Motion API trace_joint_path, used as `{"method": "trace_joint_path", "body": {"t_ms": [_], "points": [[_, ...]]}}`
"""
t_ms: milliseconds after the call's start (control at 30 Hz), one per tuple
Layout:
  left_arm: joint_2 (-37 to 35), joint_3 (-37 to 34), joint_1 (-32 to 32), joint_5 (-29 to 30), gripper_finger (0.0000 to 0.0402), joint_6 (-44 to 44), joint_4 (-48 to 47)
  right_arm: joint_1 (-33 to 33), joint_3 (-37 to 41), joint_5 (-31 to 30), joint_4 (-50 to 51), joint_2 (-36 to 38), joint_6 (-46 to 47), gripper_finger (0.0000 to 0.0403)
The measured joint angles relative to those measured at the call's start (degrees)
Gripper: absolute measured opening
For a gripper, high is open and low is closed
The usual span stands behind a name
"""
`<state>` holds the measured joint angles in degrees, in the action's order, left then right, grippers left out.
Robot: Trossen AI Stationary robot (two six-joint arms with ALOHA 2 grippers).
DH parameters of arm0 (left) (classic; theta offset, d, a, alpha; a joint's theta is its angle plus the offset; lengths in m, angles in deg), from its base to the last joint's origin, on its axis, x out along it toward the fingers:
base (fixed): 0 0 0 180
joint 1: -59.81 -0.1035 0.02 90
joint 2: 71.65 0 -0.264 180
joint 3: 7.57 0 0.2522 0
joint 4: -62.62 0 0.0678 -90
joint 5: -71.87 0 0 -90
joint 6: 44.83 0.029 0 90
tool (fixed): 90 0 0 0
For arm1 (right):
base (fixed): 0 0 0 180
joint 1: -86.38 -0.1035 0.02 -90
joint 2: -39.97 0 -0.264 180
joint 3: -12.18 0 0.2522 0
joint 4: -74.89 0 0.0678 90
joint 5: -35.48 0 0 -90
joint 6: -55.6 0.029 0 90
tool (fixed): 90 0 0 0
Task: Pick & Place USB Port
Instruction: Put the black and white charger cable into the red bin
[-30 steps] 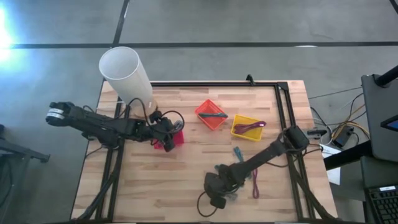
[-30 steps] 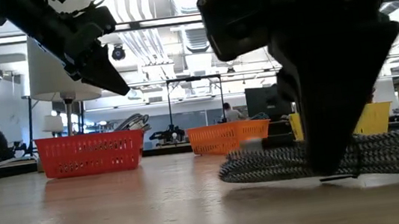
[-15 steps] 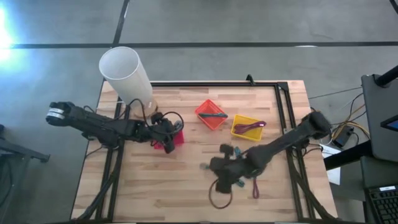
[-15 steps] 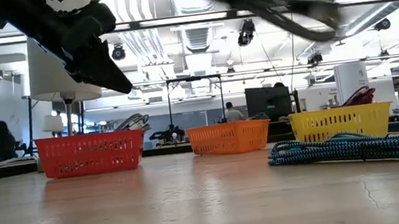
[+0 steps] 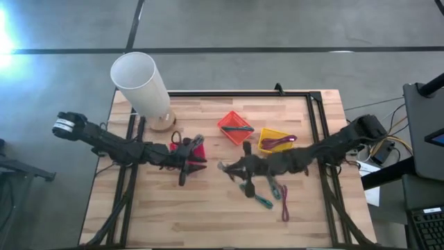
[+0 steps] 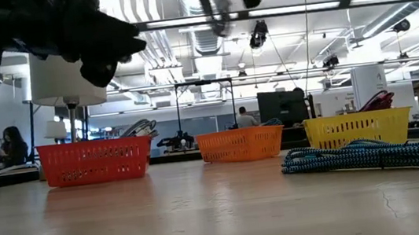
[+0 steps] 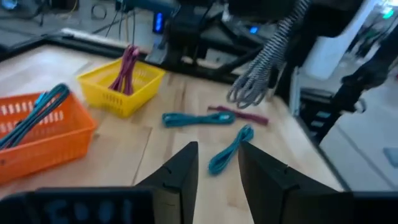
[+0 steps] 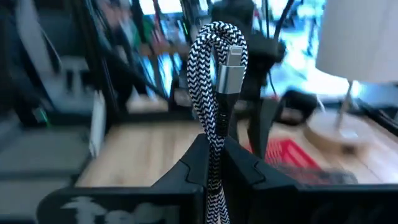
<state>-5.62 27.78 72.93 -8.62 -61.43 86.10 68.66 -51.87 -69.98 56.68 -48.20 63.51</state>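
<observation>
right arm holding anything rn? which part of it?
Yes: the right gripper is shut on the black-and-white braided cable, pinched across its folded loops just below the silver plug. The left gripper is open and holds nothing.

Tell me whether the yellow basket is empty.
Not empty. The yellow plastic basket holds purple cables that stick up past its rim, in both the left wrist and high views.

Wooden table (image 5: 208, 201) with a black frame, standing on a grey concrete floor (image 5: 243, 28). A white lamp (image 5: 142, 83) stands on the table's far left corner. Beyond the table: an open workspace with exposed ceiling pipes (image 6: 178, 46), strip lights, a dark monitor (image 6: 280, 108), and a seated person (image 6: 11, 146) left of the lamp.
</observation>
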Motion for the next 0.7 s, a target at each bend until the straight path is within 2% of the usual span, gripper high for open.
{"method": "trace_joint_path", "body": {"t_ms": [67,167,467,700], "points": [[0.23,-1.28,0.07,-0.73,0.0117,0.21,3.98,2.39,2.23,4.61,-6.81,-0.86,0.32,0.0019],[1.14,-1.37,0.14,-2.96,0.0117,2.69,6.93,5.6,3.4,9.75,-10.88,-2.54,0.63,0.0019],[5.92,4.65,0.11,-3.9,0.0122,8.84,6.45,9.91,0.23,14.1,-11.06,-7.67,2.64,0.0018],[7.33,6.22,0.01,-2.1,0.0166,9.2,2.72,9.8,-1.37,14.21,-8.58,-8.82,2.6,0.0018]]}}
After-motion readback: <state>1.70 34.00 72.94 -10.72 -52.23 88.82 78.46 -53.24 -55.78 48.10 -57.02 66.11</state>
